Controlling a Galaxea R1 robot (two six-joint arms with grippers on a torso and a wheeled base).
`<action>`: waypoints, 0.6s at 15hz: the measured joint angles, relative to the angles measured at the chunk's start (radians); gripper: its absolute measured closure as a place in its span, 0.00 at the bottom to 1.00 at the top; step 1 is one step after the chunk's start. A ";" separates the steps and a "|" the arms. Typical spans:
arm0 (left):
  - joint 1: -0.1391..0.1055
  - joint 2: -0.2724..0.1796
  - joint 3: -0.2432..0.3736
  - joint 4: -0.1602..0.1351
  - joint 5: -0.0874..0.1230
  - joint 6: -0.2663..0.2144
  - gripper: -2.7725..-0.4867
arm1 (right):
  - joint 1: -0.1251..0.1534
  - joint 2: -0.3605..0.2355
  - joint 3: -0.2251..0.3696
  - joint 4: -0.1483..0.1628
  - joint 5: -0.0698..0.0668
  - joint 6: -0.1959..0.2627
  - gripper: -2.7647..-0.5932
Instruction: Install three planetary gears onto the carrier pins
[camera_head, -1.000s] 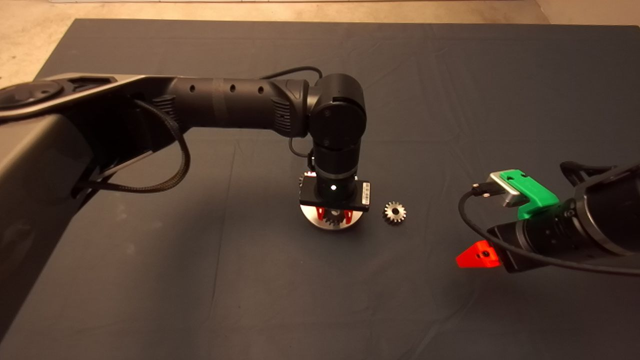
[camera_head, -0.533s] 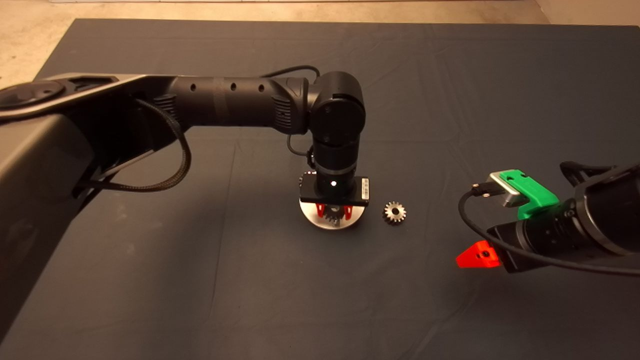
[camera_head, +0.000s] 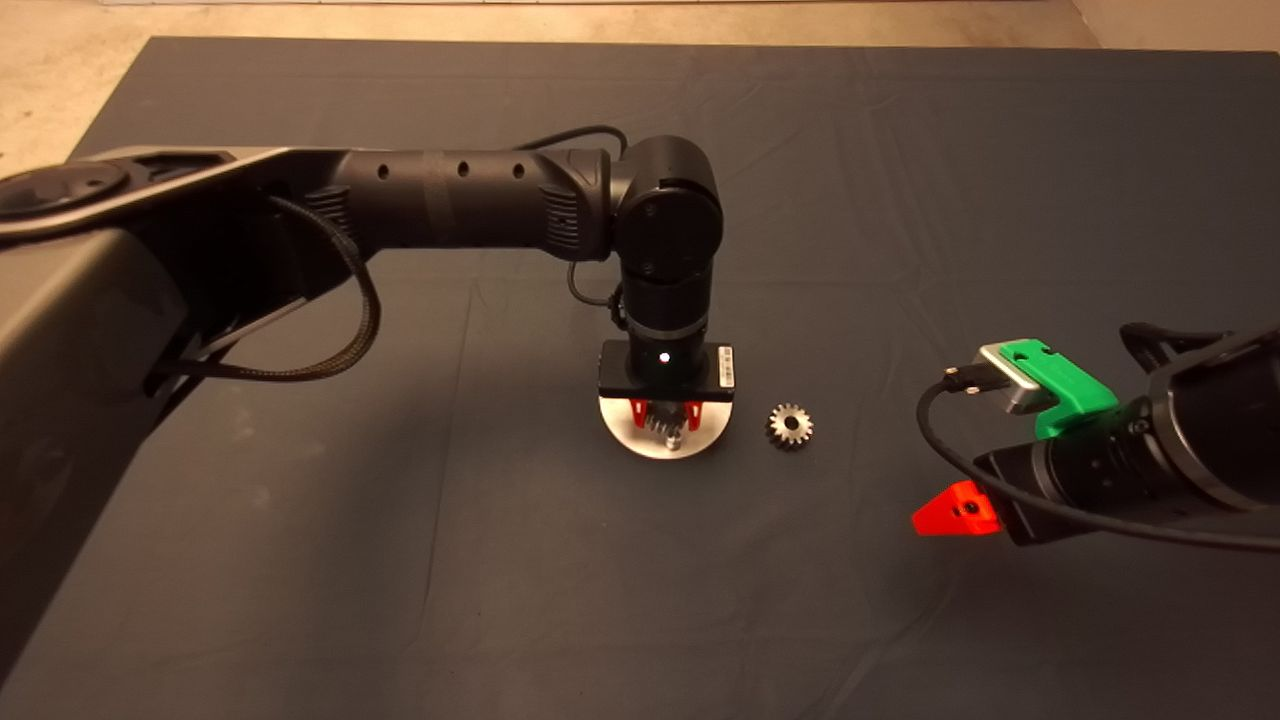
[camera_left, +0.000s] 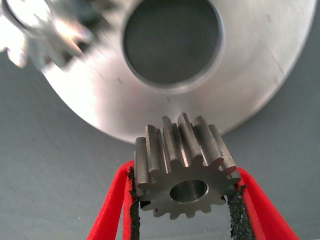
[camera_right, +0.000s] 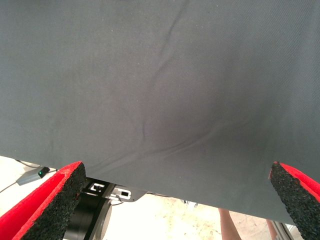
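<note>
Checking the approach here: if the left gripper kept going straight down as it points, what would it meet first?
Probably the silver disc: the left gripper, shut on a planetary gear, points down at its edge. Whether a pin sits underneath cannot be told.

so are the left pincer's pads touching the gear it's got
Touching. The left wrist view shows both black pads of the left pincer pressed against the gear's teeth.

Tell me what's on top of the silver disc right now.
One gear sits at the silver disc's rim. The left gripper holds a second gear just over the near edge; whether it rests on a pin is hidden. The pins can't be made out.
</note>
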 joint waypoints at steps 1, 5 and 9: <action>0.000 0.000 0.004 -0.001 0.000 -0.004 0.83 | 0.000 0.000 0.000 0.000 0.000 0.000 0.01; 0.000 0.000 0.027 0.001 0.000 -0.034 0.83 | 0.000 0.000 0.000 0.000 0.000 0.000 0.01; 0.000 0.000 0.040 0.000 0.000 -0.036 0.83 | 0.000 0.000 0.000 0.000 0.000 0.000 0.01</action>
